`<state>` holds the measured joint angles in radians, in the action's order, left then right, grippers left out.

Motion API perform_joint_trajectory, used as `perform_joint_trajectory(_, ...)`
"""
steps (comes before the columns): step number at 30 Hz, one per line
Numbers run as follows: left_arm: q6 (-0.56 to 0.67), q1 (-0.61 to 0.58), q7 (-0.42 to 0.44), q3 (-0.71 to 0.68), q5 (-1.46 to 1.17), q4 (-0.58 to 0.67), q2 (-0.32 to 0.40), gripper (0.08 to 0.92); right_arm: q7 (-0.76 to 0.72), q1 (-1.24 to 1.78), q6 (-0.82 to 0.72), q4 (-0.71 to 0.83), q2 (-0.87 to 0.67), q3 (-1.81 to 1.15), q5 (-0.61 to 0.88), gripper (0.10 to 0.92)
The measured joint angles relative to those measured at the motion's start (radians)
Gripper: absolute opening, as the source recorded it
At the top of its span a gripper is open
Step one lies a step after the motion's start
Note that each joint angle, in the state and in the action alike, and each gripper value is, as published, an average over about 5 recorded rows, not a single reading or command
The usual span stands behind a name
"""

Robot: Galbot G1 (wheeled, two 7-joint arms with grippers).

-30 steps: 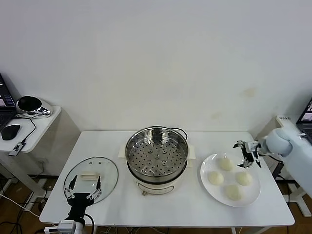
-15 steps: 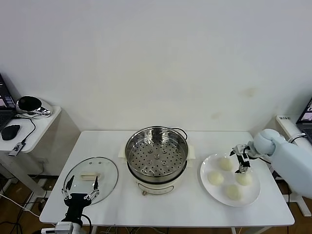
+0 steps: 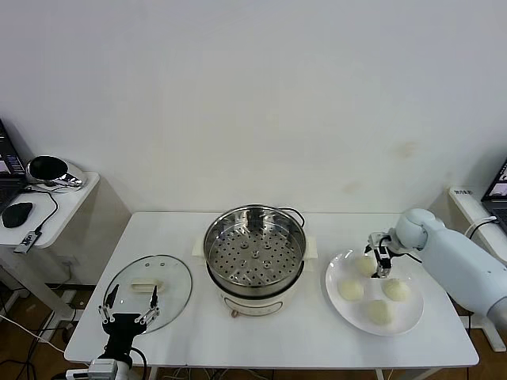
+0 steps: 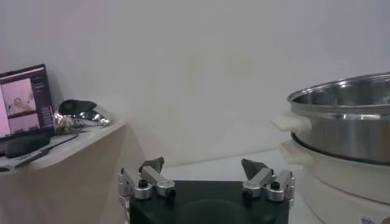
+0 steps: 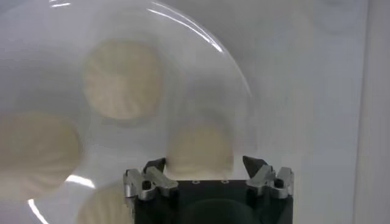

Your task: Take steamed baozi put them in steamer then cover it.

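The steel steamer (image 3: 255,252) stands on its cream cooker base mid-table, with nothing in it. Four baozi lie on a white plate (image 3: 409,319) at the right: far (image 3: 363,266), left (image 3: 350,290), right (image 3: 397,290), near (image 3: 381,313). My right gripper (image 3: 379,258) is open just above the far baozi. In the right wrist view that baozi (image 5: 200,147) lies between the open fingers of the gripper (image 5: 204,165), not gripped. The glass cover (image 3: 148,289) lies flat at the left. My left gripper (image 3: 127,310) is open and empty at the cover's near edge; it also shows in the left wrist view (image 4: 203,167).
A side table (image 3: 59,198) at the far left holds a mouse (image 3: 17,212) and a shiny bowl (image 3: 49,169). A black cord (image 3: 293,212) runs behind the steamer. The steamer wall (image 4: 344,119) rises close beside the left gripper.
My right gripper has moved left from the plate's right edge to above the far baozi. My left gripper has shifted slightly to the left.
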<state>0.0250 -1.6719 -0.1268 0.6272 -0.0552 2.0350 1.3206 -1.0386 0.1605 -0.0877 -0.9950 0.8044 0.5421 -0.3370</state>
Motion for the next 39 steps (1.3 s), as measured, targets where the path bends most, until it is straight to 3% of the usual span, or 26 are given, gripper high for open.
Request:
perform_joint_trajectory(9, 0.0, 0.0, 0.0, -0.001, 0.005, 0.004, -0.002, 0.823, -0.002, -0.009, -0.001, -0.002, 0.0, 0.01, 0.003, 0.556)
perform_joint_trajectory(17, -0.003, 0.0, 0.0, -0.002, -0.002, 0.008, -0.013, 0.823, -0.021, -0.069, -0.008, -0.076, -0.064, 0.064, 0.059, 0.551)
perform_joint_trajectory(27, -0.011, 0.012, 0.004, -0.02, -0.035, -0.004, -0.023, 0.823, -0.011, -0.308, 0.011, -0.22, -0.146, 0.234, 0.247, 0.552)
perform_joint_trajectory(39, 0.002, 0.001, 0.003, -0.014, -0.048, 0.002, -0.034, 0.823, 0.037, -0.628, 0.11, -0.28, -0.019, 0.5, 0.478, 0.56)
